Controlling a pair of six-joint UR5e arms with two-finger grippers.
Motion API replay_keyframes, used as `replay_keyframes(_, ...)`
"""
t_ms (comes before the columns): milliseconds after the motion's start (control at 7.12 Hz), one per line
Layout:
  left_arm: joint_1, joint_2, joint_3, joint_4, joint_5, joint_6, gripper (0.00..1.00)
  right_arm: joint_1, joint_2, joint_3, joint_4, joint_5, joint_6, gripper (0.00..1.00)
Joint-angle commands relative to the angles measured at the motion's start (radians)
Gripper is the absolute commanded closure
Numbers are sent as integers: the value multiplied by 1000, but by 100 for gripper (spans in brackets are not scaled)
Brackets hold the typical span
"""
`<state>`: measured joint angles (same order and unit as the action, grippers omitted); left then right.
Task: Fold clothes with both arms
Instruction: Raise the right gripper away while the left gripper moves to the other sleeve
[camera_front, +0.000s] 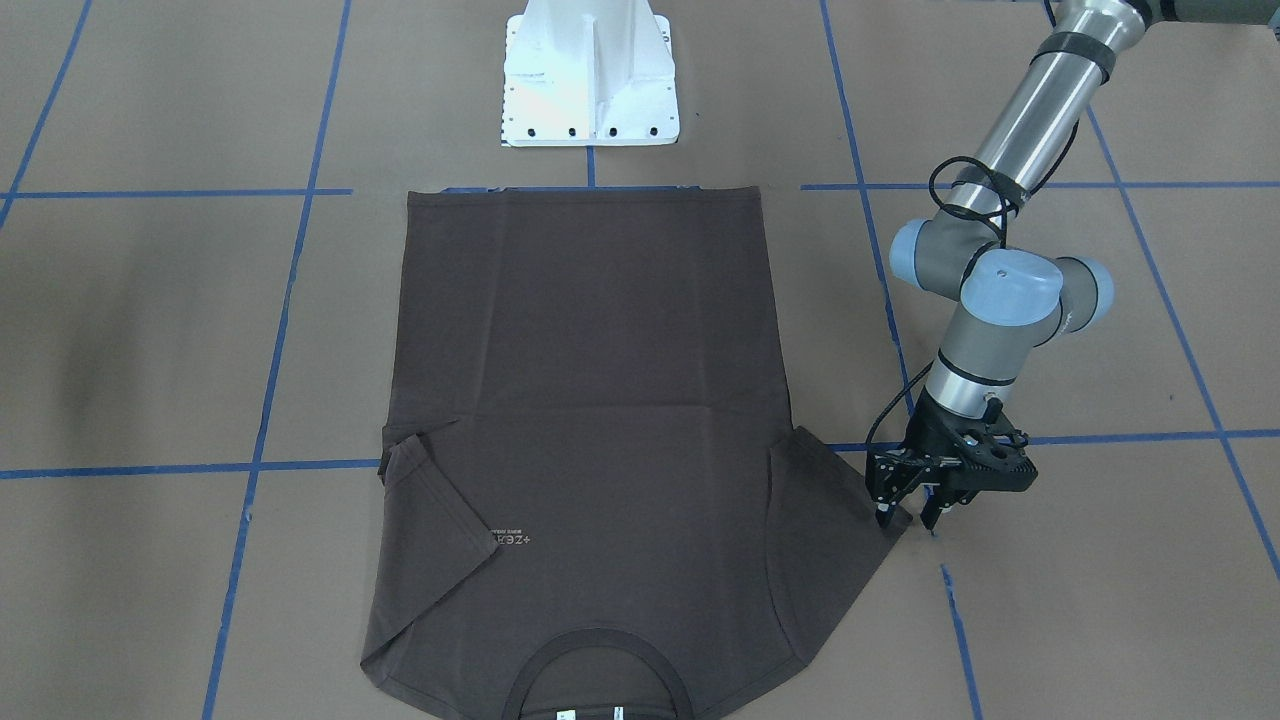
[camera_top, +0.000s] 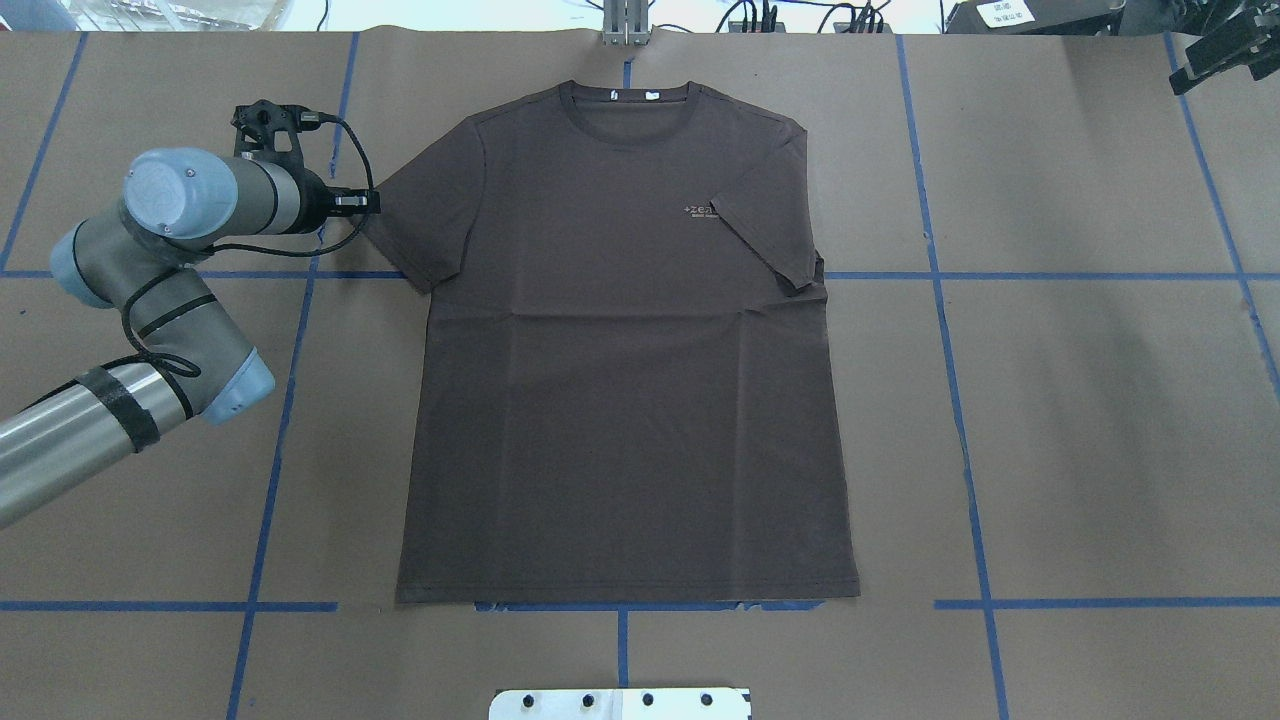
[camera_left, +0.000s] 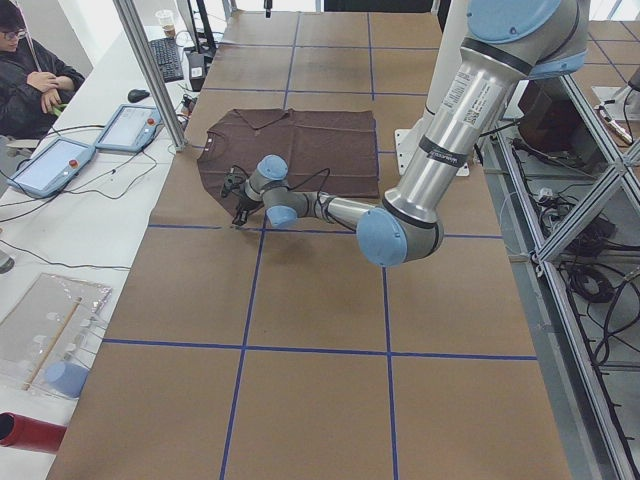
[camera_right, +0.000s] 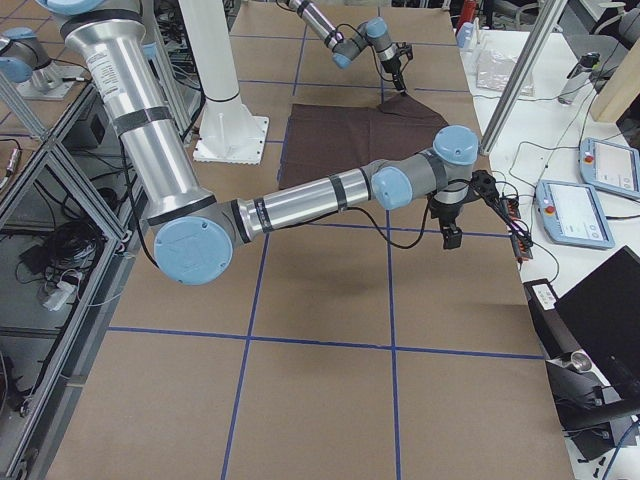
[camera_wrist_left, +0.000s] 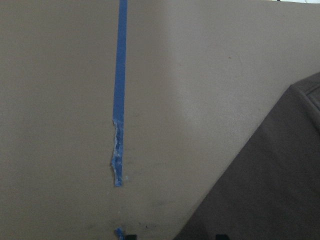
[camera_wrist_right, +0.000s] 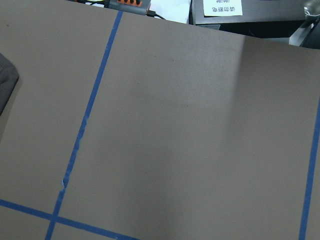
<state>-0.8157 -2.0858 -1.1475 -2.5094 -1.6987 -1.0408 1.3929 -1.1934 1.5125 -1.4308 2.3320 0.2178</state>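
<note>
Two sleeves explain the layout. The right sleeve (camera_top: 765, 235) lies folded in over the chest, well apart from both sets of fingers. The left sleeve (camera_top: 425, 215) is spread flat, its outer corner between the left fingers (camera_front: 905, 518). Those fingers stand parted, tips down at the desk (camera_top: 1080, 420), gripping nothing yet. I judge they straddle the hem so that closing would pinch the cloth for a matching inward fold. The rest of the shirt (camera_top: 620, 380) lies flat, stretching away from them. The right fingers (camera_right: 452, 238) hang well apart from the shirt, beyond its folded sleeve, probably parked out of the way. They are parted wide.
</note>
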Motion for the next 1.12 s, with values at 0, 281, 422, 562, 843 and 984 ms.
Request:
replay_keyframes(0, 4, 0, -1, 1, 1, -2, 47, 0, -3, 0, 1, 0, 0, 0)
replay_keyframes(281, 7, 0, -3, 1, 14, -2, 72, 0, -3, 0, 1, -2, 0, 0)
replay_keyframes(422, 9, 0, -5, 0, 34, -2, 72, 0, -3, 0, 1, -2, 0, 0)
replay_keyframes(562, 9, -2, -11, 3, 36, -8, 89, 0, -3, 0, 1, -2, 0, 0)
replay_keyframes(843, 10, -16, -18, 7, 36, -10, 100, -2, -2, 0, 1, -2, 2, 0)
replay_keyframes(984, 12, -31, -21, 27, 36, -10, 100, -2, -2, 0, 1, -2, 3, 0)
